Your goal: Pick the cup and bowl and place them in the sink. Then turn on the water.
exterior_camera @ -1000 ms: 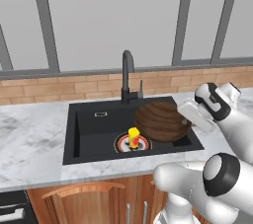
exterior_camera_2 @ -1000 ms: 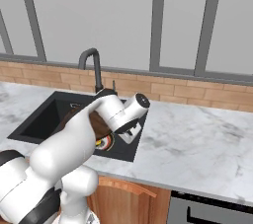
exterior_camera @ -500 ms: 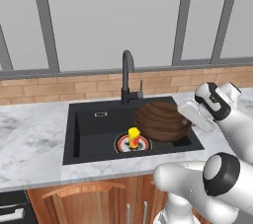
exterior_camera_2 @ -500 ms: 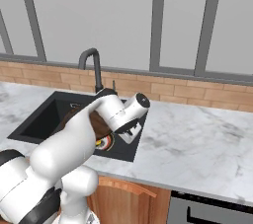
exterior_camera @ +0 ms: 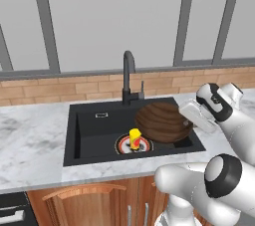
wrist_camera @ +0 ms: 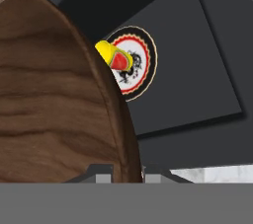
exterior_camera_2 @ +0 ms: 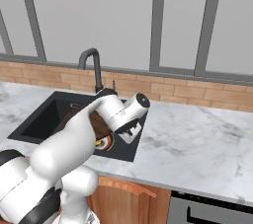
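The dark brown wooden bowl [exterior_camera: 162, 120] hangs tilted over the right half of the black sink [exterior_camera: 94, 133]. My gripper [exterior_camera: 186, 111] is shut on its right rim. In the hand view the bowl [wrist_camera: 49, 109] covers the left side, and its rim runs down between my fingertips, with the gripper [wrist_camera: 126, 171] at the bottom. The small yellow cup [exterior_camera: 134, 138] with its red mark stands on the red-and-white plate in the sink, just left of and below the bowl; the cup [wrist_camera: 114, 56] peeks out past the rim. No water runs from the faucet [exterior_camera: 128, 75].
Grey marble counter [exterior_camera: 30, 135] surrounds the basin, with a wider stretch on the right [exterior_camera_2: 197, 139]. A brick backsplash [exterior_camera: 60, 88] and windows stand behind. Wooden cabinet fronts [exterior_camera: 84, 202] lie below the counter edge.
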